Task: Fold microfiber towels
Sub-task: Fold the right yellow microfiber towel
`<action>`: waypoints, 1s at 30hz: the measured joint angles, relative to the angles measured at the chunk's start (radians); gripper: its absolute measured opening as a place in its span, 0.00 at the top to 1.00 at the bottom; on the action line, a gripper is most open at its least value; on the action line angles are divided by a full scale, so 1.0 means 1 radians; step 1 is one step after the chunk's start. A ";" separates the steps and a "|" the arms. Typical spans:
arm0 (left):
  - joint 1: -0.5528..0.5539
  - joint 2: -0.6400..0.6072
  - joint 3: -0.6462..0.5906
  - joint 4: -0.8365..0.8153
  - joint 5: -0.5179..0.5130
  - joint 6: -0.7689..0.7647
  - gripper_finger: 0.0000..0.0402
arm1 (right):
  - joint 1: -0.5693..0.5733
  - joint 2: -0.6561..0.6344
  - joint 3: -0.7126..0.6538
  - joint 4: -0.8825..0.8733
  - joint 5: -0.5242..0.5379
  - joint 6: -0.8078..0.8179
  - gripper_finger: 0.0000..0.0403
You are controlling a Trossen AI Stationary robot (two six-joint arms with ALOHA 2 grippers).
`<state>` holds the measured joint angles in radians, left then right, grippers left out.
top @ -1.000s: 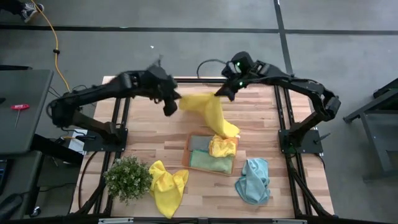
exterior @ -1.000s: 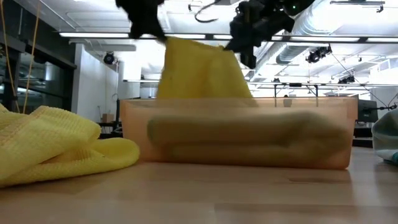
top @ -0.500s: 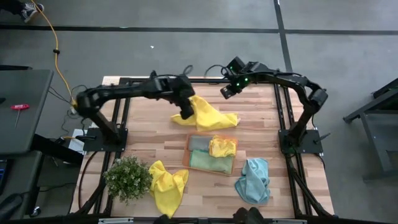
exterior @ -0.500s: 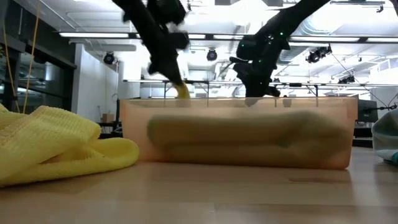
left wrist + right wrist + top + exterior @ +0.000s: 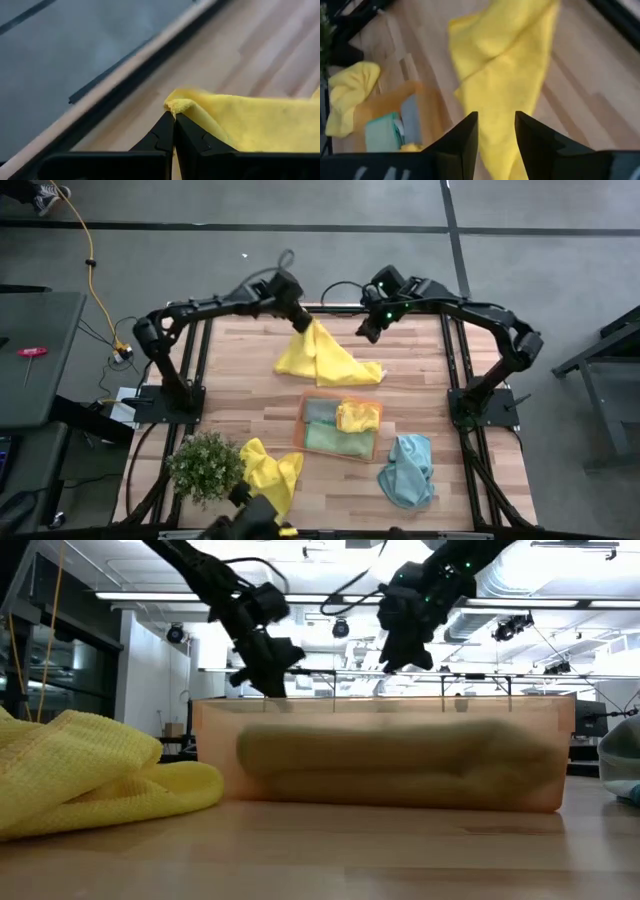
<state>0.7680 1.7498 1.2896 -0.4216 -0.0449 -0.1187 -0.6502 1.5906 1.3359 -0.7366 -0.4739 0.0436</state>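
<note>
The right gripper [image 5: 362,331] has just let go of the yellow towel [image 5: 322,360]: a second ago both grippers held it up in the air between them, and now the right fingers [image 5: 465,140] stand apart with nothing between them, hanging above the bench [image 5: 230,395] a little beyond the far edge of the orange tray [image 5: 303,418]. The left gripper [image 5: 300,323] remains closed on one corner of the same towel, as its wrist view shows clearly. The towel itself has come down and lies spread in a rough triangle on the bench, just beyond the tray's far side, only its gripped corner lifted.

I judge that the laying-out step is nearly finished and the folding can start. In the tray some folded towels [image 5: 340,428] already lie. Another yellow towel [image 5: 268,477] and a light blue towel [image 5: 406,469] wait crumpled on the near side of the tray.
</note>
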 joint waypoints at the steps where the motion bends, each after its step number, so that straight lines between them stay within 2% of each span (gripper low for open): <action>1: 0.022 -0.008 0.001 -0.001 0.017 -0.014 1.00 | 0.014 0.004 -0.002 0.006 0.002 -0.003 0.70; 5: 0.083 -0.011 0.000 -0.028 0.090 -0.047 1.00 | 0.080 0.039 -0.012 0.081 0.005 -0.019 0.70; 10: 0.096 -0.011 0.000 -0.041 0.090 -0.037 1.00 | 0.178 0.117 -0.012 0.217 0.013 -0.018 0.70; 16: 0.085 -0.011 0.000 -0.038 0.089 -0.027 1.00 | 0.301 0.243 -0.012 0.356 0.104 -0.011 0.70; 21: 0.081 -0.011 0.000 -0.038 0.084 -0.027 1.00 | 0.383 0.314 -0.012 0.405 0.171 -0.098 0.70; 30: 0.080 -0.011 0.000 -0.037 0.082 -0.029 1.00 | 0.430 0.402 -0.012 0.466 0.307 -0.228 0.70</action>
<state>0.8478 1.7390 1.2900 -0.4583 0.0376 -0.1482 -0.2201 1.9927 1.3235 -0.2705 -0.1672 -0.1845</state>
